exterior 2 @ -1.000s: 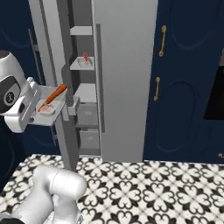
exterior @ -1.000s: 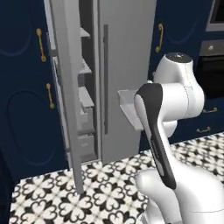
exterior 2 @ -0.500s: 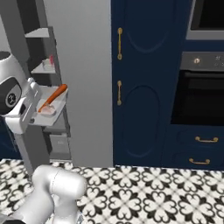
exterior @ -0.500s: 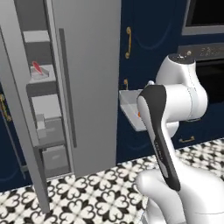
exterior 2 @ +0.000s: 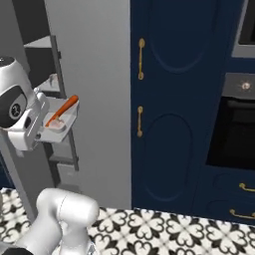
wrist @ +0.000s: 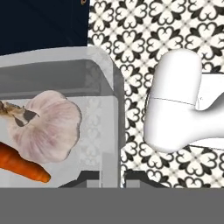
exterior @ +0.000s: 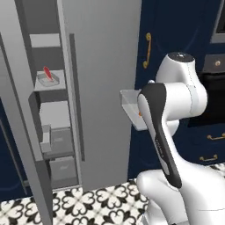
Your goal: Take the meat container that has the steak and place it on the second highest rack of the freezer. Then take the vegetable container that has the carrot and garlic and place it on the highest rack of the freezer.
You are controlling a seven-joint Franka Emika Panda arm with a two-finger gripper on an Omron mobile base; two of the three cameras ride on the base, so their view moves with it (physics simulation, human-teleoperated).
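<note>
Now our hand point(wrist: 111, 179) is clamped on the vegetable container point(exterior 2: 60, 122) rim, carrot point(exterior 2: 63, 108) and garlic point(wrist: 48, 124) inside, held right of the freezer point(exterior: 88, 88). We should keep it level, approaching the top rack point(exterior: 44, 40).

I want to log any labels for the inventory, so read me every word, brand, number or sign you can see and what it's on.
None can be read.
The vegetable container with the carrot and garlic: no label.
The meat container on the freezer shelf: no label.
The oven panel: a small knob, no legible marks.
A small mark on the robot's arm joint in the right base view: too blurred to read.
</note>
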